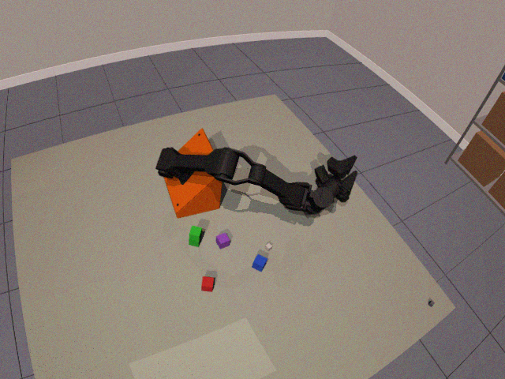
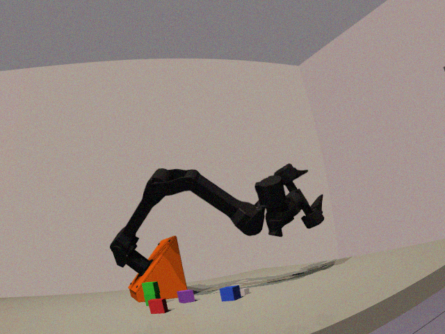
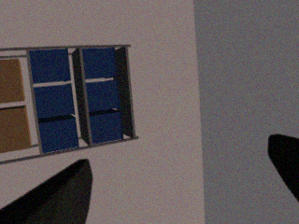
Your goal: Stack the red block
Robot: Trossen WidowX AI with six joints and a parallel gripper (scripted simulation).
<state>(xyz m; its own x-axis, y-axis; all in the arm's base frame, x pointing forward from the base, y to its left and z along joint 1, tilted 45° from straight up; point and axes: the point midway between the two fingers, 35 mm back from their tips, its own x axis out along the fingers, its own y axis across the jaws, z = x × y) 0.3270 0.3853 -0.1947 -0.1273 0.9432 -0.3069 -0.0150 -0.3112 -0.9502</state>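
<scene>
Sitting alone on the pale mat [image 1: 102, 253], the red block [image 1: 207, 283] is the nearest of the small cubes to me, square on its base with no long axis to speak of. The green tower [image 1: 195, 235] stands upright a little farther back and slightly left, just in front of the orange base wedge [image 1: 196, 191], with a purple block [image 1: 222, 240] beside it and a blue block [image 1: 259, 262] off to the right. The gripper [image 1: 346, 174] hangs high over the far right of the mat, released, fingers spread wide and grasping nothing, aimed out toward the shelving [image 3: 79, 98]. The red block lies well apart from it, down, nearer and to the left, so I reckon the arm must swing back and drop.
</scene>
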